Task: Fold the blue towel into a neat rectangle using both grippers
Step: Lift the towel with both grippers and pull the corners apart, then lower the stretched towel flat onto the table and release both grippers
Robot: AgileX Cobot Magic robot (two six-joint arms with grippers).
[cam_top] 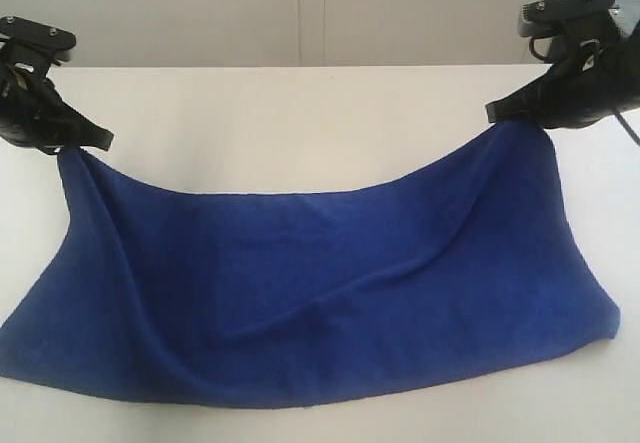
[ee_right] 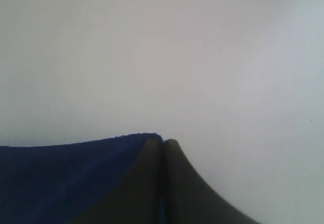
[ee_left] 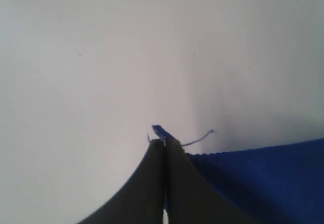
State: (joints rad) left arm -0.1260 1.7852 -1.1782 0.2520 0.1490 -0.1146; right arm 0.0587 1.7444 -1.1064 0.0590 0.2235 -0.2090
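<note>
The blue towel hangs stretched between both grippers, its far edge lifted and sagging in the middle, its near edge lying on the white table. My left gripper is shut on the towel's far left corner; in the left wrist view the towel runs off from the closed gripper, a corner tip and a loose thread poking out. My right gripper is shut on the far right corner. The right wrist view shows the towel pinched in the closed gripper.
A pale wall rises behind the table's far edge. Bare white tabletop lies beyond the towel and to both sides. The towel's near edge lies close to the table's front edge.
</note>
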